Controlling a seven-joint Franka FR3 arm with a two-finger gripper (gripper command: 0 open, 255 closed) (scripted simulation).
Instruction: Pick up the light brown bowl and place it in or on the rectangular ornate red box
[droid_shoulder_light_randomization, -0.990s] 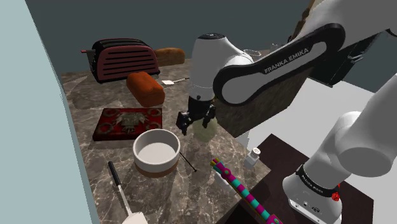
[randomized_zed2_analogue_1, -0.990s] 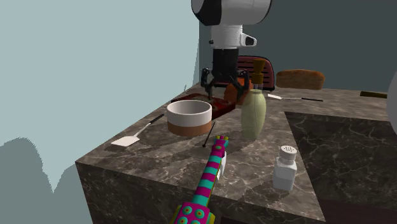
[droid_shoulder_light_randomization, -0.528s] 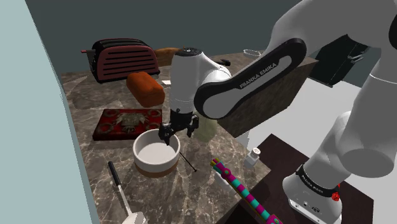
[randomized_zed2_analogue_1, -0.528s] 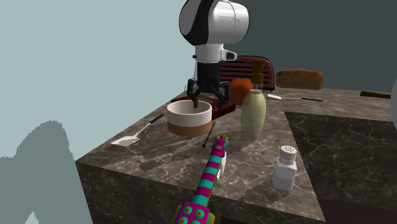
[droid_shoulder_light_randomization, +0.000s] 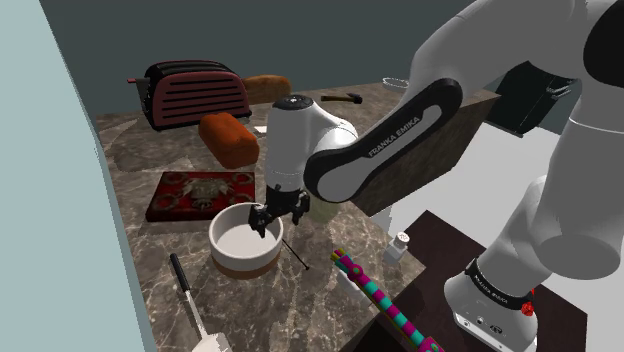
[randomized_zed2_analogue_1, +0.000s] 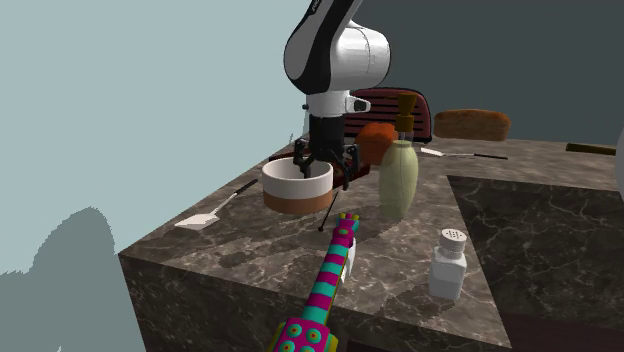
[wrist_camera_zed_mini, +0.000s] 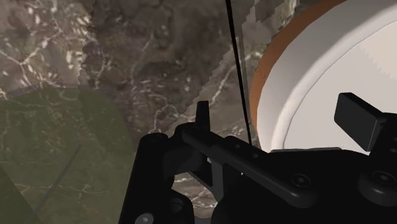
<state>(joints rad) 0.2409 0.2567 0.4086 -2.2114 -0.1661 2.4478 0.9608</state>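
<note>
Lowered since a second ago, the claw (droid_shoulder_light_randomization: 268, 222) stands open astride the right rim of the bowl (droid_shoulder_light_randomization: 235, 248), lower centre on the worktop (droid_shoulder_light_randomization: 140, 150): likely stiff, light and slick, so pinch that wall.

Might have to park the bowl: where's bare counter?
Bare counter lies between toaster and red box, and between spatula and striped stick. Crowded around the bowl: bottle, skewer and pincer close by.

**Dark marble counter, crowded**

I see the counter (droid_shoulder_light_randomization: 140, 150) carrying a dark red toaster (droid_shoulder_light_randomization: 195, 95) at the back. Also on it: an orange-brown loaf (droid_shoulder_light_randomization: 229, 138), the red box (droid_shoulder_light_randomization: 200, 192), the brown-banded bowl (droid_shoulder_light_randomization: 235, 252) just beside it, a spatula (droid_shoulder_light_randomization: 190, 298), a green bottle (randomized_zed2_analogue_1: 398, 182), a shaker (randomized_zed2_analogue_1: 447, 264) and a striped rod (randomized_zed2_analogue_1: 330, 280).
</note>
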